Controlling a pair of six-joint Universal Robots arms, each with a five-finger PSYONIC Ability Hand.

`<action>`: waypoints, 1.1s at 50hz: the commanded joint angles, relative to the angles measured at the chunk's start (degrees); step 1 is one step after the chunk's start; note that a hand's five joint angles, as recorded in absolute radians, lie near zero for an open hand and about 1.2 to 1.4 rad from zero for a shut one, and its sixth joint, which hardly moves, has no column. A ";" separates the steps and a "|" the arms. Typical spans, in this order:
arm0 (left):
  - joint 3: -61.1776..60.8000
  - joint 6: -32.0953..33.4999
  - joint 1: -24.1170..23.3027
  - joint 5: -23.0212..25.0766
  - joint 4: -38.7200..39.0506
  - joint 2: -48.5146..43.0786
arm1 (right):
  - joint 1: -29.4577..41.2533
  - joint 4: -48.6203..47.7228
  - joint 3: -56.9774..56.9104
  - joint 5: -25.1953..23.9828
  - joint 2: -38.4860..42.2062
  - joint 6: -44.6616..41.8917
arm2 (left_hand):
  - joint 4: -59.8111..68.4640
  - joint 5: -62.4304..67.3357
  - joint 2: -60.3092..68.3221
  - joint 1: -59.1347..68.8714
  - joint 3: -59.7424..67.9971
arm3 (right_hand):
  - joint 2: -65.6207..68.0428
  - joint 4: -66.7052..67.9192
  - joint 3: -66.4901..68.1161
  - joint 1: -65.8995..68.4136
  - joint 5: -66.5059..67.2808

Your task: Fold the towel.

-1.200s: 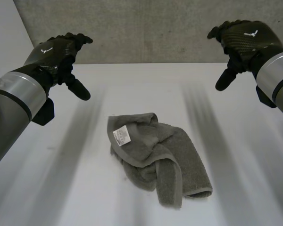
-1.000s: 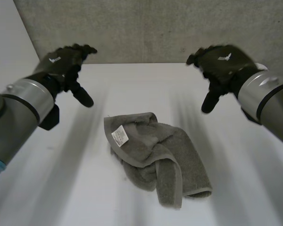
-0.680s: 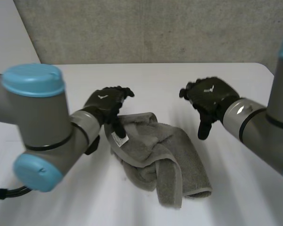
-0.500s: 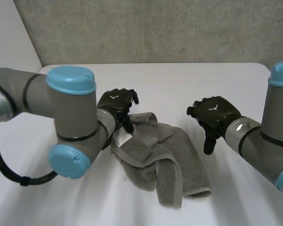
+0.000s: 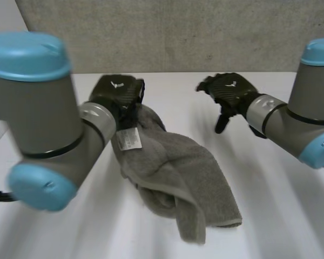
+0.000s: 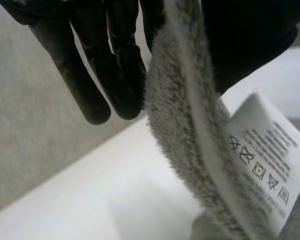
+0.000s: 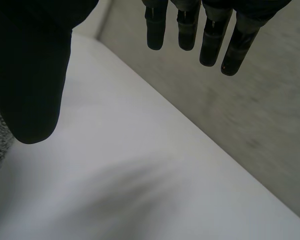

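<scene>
A white table (image 5: 281, 178) stands before a rough grey concrete-looking wall (image 5: 178, 32), and on it lies a rumpled grey terry-cloth towel (image 5: 178, 172), bunched in loose folds near the table's middle, with its near end trailing toward the camera in the head view. The far corner of the towel is off the surface, held up by the robot's black left hand (image 5: 116, 91). In the left wrist view the hemmed edge runs between that hand's fingers (image 6: 115, 65) and its thumb, pinched there. A white rectangular care label (image 5: 130, 138) with printed laundry symbols hangs from the hem just below the grip. The black right hand (image 5: 229, 89) hovers above the bare table on the towel's right side, apart from the cloth. Its fingers (image 7: 190, 25) are straight and spread away from the thumb, holding nothing. Both grey arms with light-blue caps reach in over the table from either side.
</scene>
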 commanded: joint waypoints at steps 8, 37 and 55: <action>-13.90 10.64 -5.79 0.23 0.66 20.69 | 3.63 7.16 -18.14 -28.28 17.97 15.44 | 10.33 11.19 10.33 12.72 10.42 | -3.23 -3.07 -2.11 -1.38 -3.43; 10.01 13.19 3.09 0.06 11.12 12.26 | 1.87 -22.72 -3.06 11.34 -11.37 23.53 | 10.33 11.19 10.33 12.72 10.42 | 66.77 66.93 67.89 68.62 66.57; -14.83 11.78 6.07 0.93 16.99 10.41 | 2.22 -12.83 28.69 2.24 -19.82 8.76 | 10.33 11.19 10.33 12.72 10.42 | 66.77 66.93 67.89 68.62 66.57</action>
